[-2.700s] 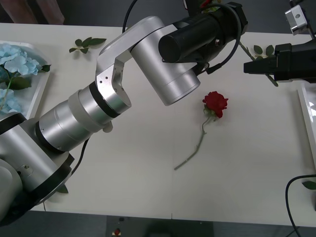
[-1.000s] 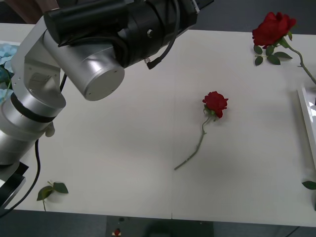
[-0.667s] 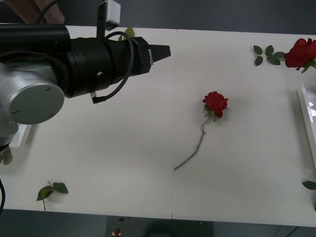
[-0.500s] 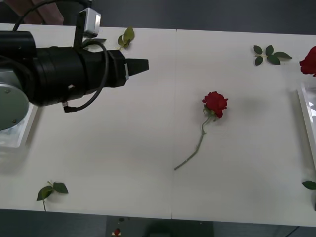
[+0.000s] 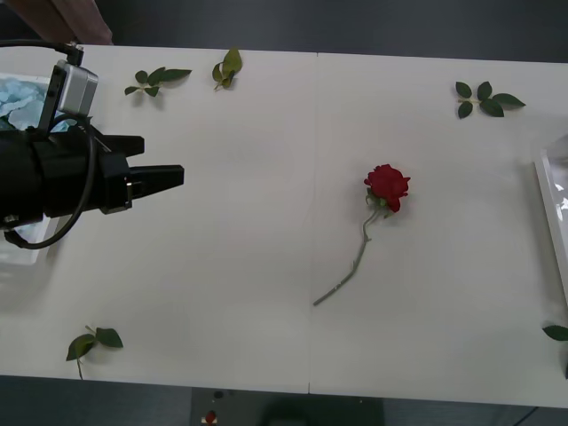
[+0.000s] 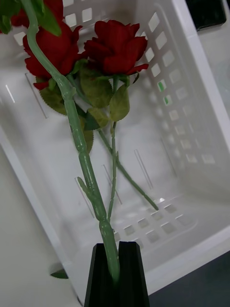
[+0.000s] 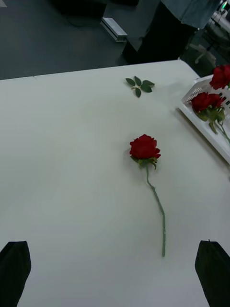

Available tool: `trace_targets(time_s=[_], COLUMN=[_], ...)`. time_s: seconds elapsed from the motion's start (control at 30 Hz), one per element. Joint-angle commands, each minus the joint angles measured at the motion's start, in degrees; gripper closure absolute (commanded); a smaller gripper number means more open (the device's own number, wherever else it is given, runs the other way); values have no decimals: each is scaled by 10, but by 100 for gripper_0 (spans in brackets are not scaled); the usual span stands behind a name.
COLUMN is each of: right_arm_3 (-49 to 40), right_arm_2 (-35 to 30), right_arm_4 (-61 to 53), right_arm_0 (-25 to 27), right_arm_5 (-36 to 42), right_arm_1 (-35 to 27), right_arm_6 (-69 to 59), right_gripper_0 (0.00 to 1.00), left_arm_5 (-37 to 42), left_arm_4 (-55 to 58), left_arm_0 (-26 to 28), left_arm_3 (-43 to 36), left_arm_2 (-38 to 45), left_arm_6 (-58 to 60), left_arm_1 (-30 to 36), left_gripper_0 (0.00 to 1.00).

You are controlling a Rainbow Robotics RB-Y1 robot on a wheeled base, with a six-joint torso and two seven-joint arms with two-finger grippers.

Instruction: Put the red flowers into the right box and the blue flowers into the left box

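Observation:
One red rose (image 5: 387, 186) lies on the white table right of centre, its stem running toward the front; in the left wrist view the same rose (image 7: 144, 147) is ahead of my left gripper (image 7: 114, 245). The left gripper (image 5: 170, 176) hovers open at the table's left side, pointing right. My right gripper (image 6: 114, 249) is shut on the stem of a red rose (image 6: 50, 45) that hangs over the right box (image 6: 191, 62), where two other roses lie. The blue flowers (image 5: 19, 91) rest in the left box (image 5: 18, 253) at the far left.
Loose green leaf sprigs lie at the back left (image 5: 158, 78), the back right (image 5: 484, 98) and the front left corner (image 5: 93, 342). The right box's rim (image 5: 548, 200) runs along the table's right edge. A person stands beyond the table's far side (image 7: 177, 24).
My left arm has swung from over the table's back middle to the left side. The right gripper carried its rose off to the right, out of the front view.

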Motion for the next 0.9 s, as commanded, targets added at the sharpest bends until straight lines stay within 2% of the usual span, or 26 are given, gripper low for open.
trace_targets(time_s=[0.03,0.23,0.43,0.47,0.5,0.53,0.57,0.6,0.63,0.77,0.9], right_arm_3=[20,77,89,90,90,90,89,89,88,70,23], right_arm_2=[30,56,62,62,62,62,63,63,63,75,91], right_arm_4=[24,33,36,36,36,35,35,33,32,23,12], right_arm_0=[15,16,18,18,18,18,18,18,18,18,18], right_arm_5=[-56,-127,-138,-138,-138,-138,-139,-139,-141,-134,-94], right_arm_1=[-20,-20,-20,-20,-20,-20,-20,-20,-20,-20,-20], right_arm_6=[-41,-50,-57,-57,-57,-58,-57,-55,-52,-44,-40], right_gripper_0=[100,100,100,97,85,52,37,15,2,0,0], left_arm_5=[26,25,25,25,25,20,17,12,6,-9,-9], left_arm_4=[31,90,123,126,127,130,131,134,138,150,166], left_arm_0=[-12,-12,-30,-37,-41,-47,-48,-53,-57,-64,-63], left_arm_3=[11,61,102,106,109,110,110,110,110,110,110], left_arm_2=[27,32,13,7,1,-6,-10,-18,-26,-45,-47], left_arm_6=[-113,-234,-318,-322,-323,-324,-325,-327,-327,-329,-334], left_arm_1=[-17,-21,-22,-21,-19,-18,-18,-17,-15,-7,-1], left_gripper_0=[0,0,0,0,0,0,0,0,0,0,0])
